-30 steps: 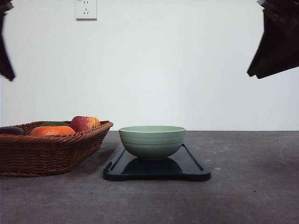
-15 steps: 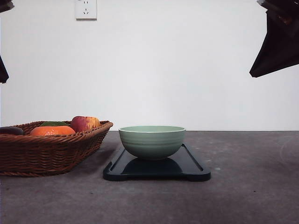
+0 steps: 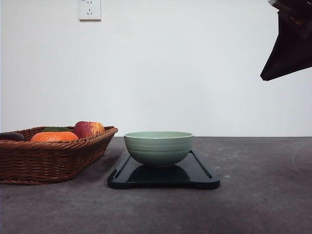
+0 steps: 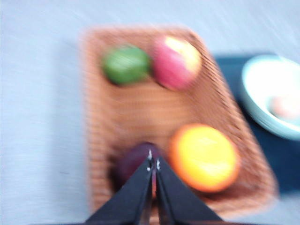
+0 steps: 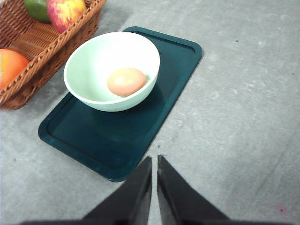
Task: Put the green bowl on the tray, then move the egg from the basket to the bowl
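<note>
The tray (image 3: 163, 174) sits nearest, holding the green bowl (image 3: 158, 147); the egg (image 5: 126, 81) lies inside, so both jobs look done. The basket (image 3: 48, 158) sits beside. 2 grippers, left gripper (image 4: 153, 165) and right gripper (image 5: 154, 161), hang high, jaws together, holding nothing.

One green bowl (image 5: 112, 70) sits on one dark tray (image 5: 154, 117), holding one egg (image 5: 126, 81). One wicker basket (image 4: 140, 117) carries four pieces: one orange (image 4: 204, 157), one red apple (image 4: 176, 61), one green fruit (image 4: 125, 64) and one dark purple item (image 4: 133, 161).
</note>
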You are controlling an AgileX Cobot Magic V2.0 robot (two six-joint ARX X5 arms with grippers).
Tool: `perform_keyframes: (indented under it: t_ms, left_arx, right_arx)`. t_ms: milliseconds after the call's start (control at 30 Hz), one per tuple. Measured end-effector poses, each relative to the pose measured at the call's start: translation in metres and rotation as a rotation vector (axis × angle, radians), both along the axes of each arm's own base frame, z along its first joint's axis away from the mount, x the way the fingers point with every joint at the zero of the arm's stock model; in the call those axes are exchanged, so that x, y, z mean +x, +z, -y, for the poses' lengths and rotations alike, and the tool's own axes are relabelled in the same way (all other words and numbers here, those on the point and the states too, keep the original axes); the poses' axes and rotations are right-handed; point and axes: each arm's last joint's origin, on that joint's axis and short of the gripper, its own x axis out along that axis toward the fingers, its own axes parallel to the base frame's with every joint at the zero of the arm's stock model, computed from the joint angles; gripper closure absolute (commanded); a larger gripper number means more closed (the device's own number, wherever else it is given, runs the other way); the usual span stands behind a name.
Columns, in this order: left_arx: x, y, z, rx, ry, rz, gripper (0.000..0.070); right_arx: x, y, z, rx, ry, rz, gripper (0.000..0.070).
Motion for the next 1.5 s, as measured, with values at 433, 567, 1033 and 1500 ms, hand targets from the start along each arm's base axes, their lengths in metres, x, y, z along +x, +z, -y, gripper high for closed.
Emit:
perform_keyframes:
  t_ms: [433, 567, 1033, 1500]
  left_arx:
    - [-0.039, -0.081, -0.02, -0.007, 0.143, 0.221, 0.07]
    - [-0.041, -0.09, -0.02, -0.009, 0.143, 0.25, 0.07]
    - [-0.04, -0.099, -0.02, -0.012, 0.146, 0.306, 0.07]
    - [-0.04, -0.099, -0.02, -0.012, 0.145, 0.306, 0.07]
  right_arx:
    - [0.0, 0.0, 0.0, 0.0, 0.0, 0.001, 0.0689]
    - [0.0, 0.0, 0.0, 0.0, 0.0, 0.001, 0.0689]
    - [0.0, 0.0, 0.0, 0.001, 0.0, 0.003, 0.0689]
    - [0.0, 0.0, 0.0, 0.001, 0.0, 0.004, 0.0689]
